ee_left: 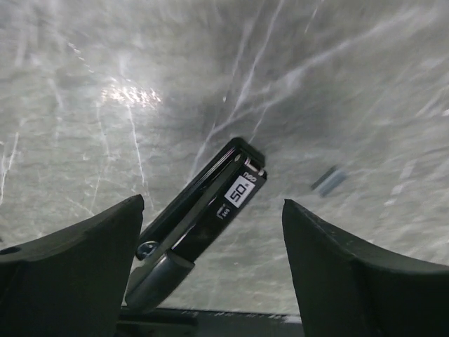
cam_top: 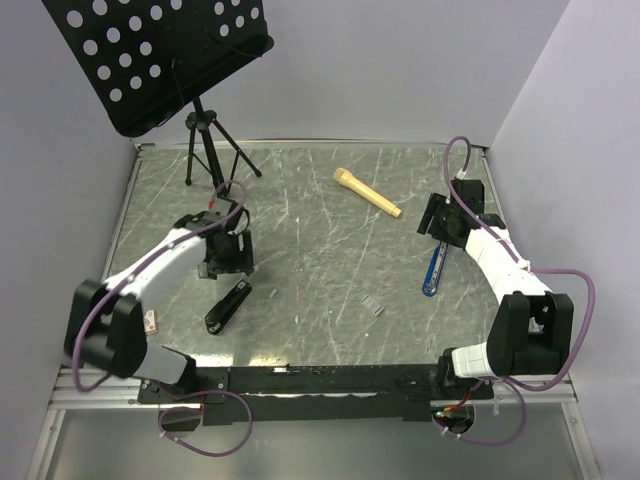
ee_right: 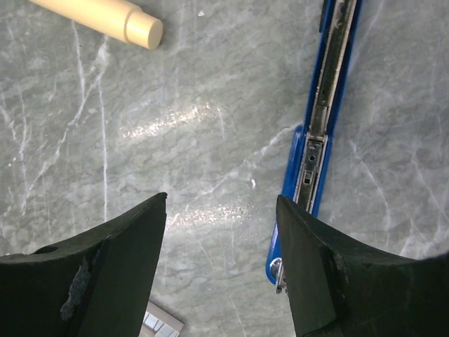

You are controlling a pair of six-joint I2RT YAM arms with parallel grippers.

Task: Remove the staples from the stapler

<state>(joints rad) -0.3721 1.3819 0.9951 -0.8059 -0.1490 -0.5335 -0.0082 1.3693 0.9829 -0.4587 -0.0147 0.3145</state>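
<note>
1. Status: the stapler (cam_top: 228,305) lies flat on the table (cam_top: 330,250), near edge, left side, and looks closed. The left gripper (ee_left: 212,210) hovers just above it, jaws wide, holding nothing. The right gripper (ee_right: 221,203) is also spread & empty over the blue item (ee_right: 312,151), well apart from the stapler.
2. The staples (cam_top: 272,291): small grey strip just beside the stapler's tip; a 2nd strip (cam_top: 372,305) lies further right. We judge the load prob. out; magazine not visible to confirm.
3. To regrip: the stapler sits diagonal betw. the fingers in the wrist view. We rotate the wrist til the pads face its long sides, descend straight, close mid-body & avoid sweeping the strip.
</note>
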